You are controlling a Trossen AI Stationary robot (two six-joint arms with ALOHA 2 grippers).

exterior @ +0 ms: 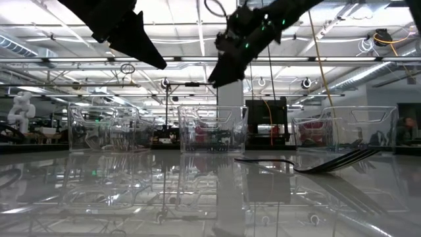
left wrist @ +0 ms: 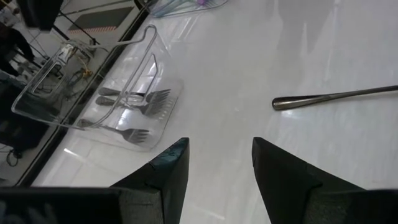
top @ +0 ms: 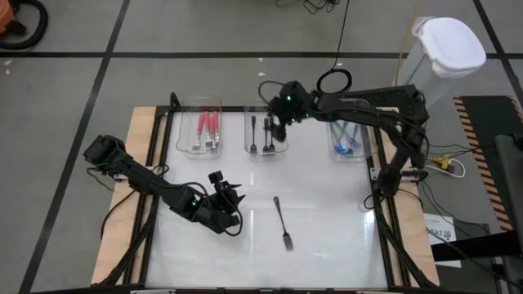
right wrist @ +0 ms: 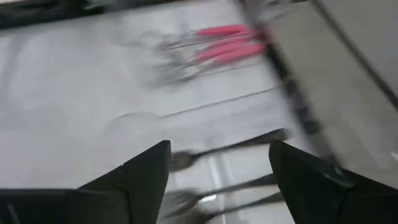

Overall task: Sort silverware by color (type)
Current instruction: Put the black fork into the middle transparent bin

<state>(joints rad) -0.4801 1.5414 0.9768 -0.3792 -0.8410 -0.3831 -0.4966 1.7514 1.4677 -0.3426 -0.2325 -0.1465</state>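
Three clear trays along table far edge, one per handle colour: left tray [top: 201, 133] red forks [top: 207, 125], middle tray [top: 267, 135] black forks [top: 267, 132], right tray [top: 351, 139] blue/teal forks [top: 346, 135].
Right gripper [top: 278, 131] over middle tray, fingers spread, nothing between; black forks directly below in wrist view. Likely just-released drop.
Left gripper [top: 231, 210] at table 9 o'clock, fingers parted, empty.
Remaining black fork [top: 283, 223] loose on table centre, 3 o'clock from left gripper, apart from fingers. Judged next pick.
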